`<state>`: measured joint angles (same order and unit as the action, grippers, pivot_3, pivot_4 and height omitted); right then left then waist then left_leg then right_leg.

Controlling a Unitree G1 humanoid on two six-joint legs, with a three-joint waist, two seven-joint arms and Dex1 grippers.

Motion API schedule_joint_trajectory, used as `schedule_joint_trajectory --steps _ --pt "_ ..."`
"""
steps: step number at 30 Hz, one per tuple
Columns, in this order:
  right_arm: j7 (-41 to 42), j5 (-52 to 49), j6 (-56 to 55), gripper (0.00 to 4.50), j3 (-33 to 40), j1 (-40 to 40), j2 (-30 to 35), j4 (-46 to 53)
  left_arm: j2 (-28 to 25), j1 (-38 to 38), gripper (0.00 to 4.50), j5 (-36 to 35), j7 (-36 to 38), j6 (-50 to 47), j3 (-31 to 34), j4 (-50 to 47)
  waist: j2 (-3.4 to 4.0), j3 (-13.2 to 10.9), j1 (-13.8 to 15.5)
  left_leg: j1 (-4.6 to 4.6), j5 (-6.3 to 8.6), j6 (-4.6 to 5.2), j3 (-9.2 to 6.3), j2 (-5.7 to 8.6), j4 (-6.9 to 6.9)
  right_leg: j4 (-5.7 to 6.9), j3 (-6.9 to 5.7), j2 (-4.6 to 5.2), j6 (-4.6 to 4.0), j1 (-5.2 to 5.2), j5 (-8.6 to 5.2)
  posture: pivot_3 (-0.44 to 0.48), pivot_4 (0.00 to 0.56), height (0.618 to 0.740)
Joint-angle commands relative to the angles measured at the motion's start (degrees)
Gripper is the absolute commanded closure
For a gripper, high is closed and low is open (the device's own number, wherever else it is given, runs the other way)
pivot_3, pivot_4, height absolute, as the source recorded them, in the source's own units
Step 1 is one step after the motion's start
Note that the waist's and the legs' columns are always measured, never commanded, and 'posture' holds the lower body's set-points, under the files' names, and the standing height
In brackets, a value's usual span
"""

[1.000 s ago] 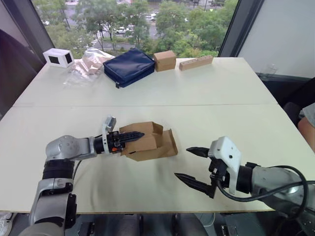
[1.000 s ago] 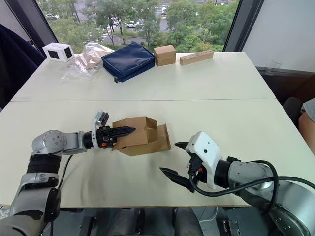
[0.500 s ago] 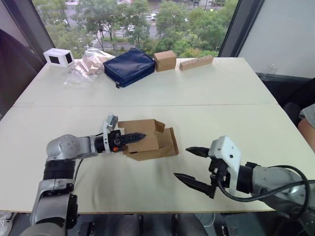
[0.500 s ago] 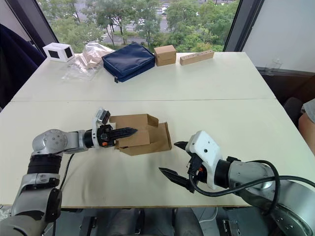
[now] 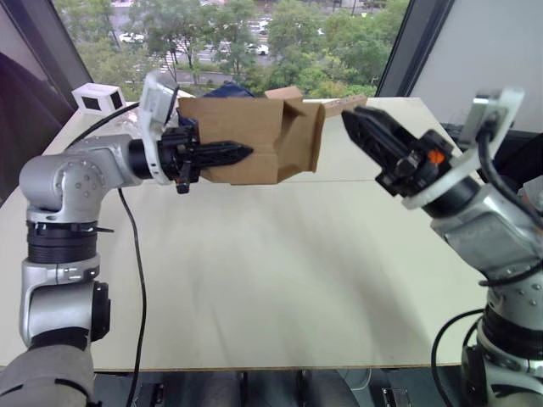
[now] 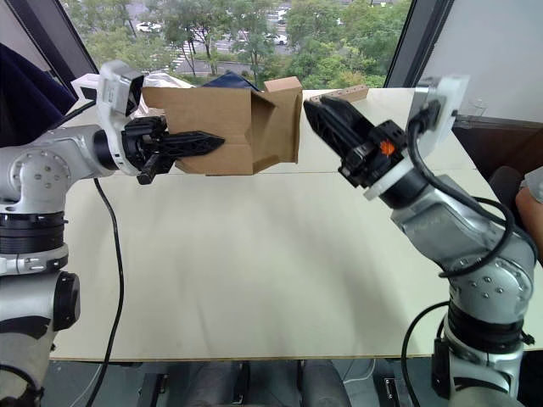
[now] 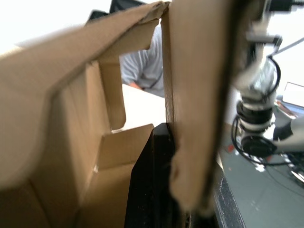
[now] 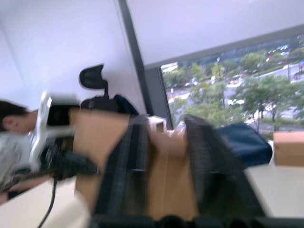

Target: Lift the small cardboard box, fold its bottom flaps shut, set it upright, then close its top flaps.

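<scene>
Lifted clear of the pale bench (image 5: 254,280) within the last second, the small plain brown cardboard box (image 5: 242,140) now hangs on its side, long axis running left to right, its wall clamped by the left tool (image 5: 222,154); its open flaps (image 5: 304,136) face the right tool (image 5: 373,134), spread just beside them.

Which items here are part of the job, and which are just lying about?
In use: small cardboard box, its open flaps, left gripper holding it, right gripper beside the flaps.
Lying about: white box, navy pouch, small brown box, wooden block.
</scene>
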<state>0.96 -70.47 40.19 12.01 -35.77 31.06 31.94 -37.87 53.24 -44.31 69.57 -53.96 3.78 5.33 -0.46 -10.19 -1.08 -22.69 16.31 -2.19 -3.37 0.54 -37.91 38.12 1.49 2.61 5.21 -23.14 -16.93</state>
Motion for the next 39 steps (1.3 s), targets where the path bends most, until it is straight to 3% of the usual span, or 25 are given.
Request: schedule_joint_trajectory --steps 1,10,28,35,39 --pt "1.9 4.2 -2.1 4.48 -1.8 -4.6 -1.3 -2.1 -0.5 3.6 4.5 0.4 2.1 3.4 0.3 -1.0 0.01 0.0 0.0 -0.03 0.0 0.0 -0.01 -0.02 -0.01 0.02 0.0 -0.05 0.0 -0.03 0.0 0.0 0.15 0.74" --pt "4.1 5.9 0.6 4.48 -6.0 -3.0 -2.1 1.3 -0.1 4.6 4.5 -2.4 1.5 2.6 1.3 -4.2 0.01 0.0 0.1 -0.54 0.0 0.01 -0.09 0.04 -0.23 0.03 -0.05 -0.03 0.02 -0.38 0.02 0.0 0.15 0.74" --pt "4.6 5.6 2.1 4.48 -8.6 -1.9 -6.8 3.1 0.1 2.4 4.5 -4.5 2.5 1.2 0.8 -4.9 0.01 0.0 0.0 -0.52 0.0 0.01 -0.08 0.03 -0.23 0.06 -0.06 -0.06 0.03 -0.4 0.02 0.0 0.15 0.74" --pt "8.7 -3.8 6.0 4.48 -1.9 4.2 2.9 6.9 0.5 2.7 4.5 -3.7 1.1 2.2 1.3 -2.8 0.01 0.0 0.3 -0.56 0.0 0.01 -0.1 0.07 -0.24 0.03 -0.07 -0.02 0.03 -0.39 0.02 0.0 0.15 0.74" --pt "9.3 -18.8 6.9 4.48 5.7 10.5 9.7 6.6 0.4 3.2 4.5 -3.3 1.3 2.6 1.2 -1.4 0.0 0.0 0.3 -0.56 0.01 0.02 -0.09 0.06 -0.26 0.02 -0.08 -0.03 0.03 -0.37 0.02 0.0 0.15 0.74"
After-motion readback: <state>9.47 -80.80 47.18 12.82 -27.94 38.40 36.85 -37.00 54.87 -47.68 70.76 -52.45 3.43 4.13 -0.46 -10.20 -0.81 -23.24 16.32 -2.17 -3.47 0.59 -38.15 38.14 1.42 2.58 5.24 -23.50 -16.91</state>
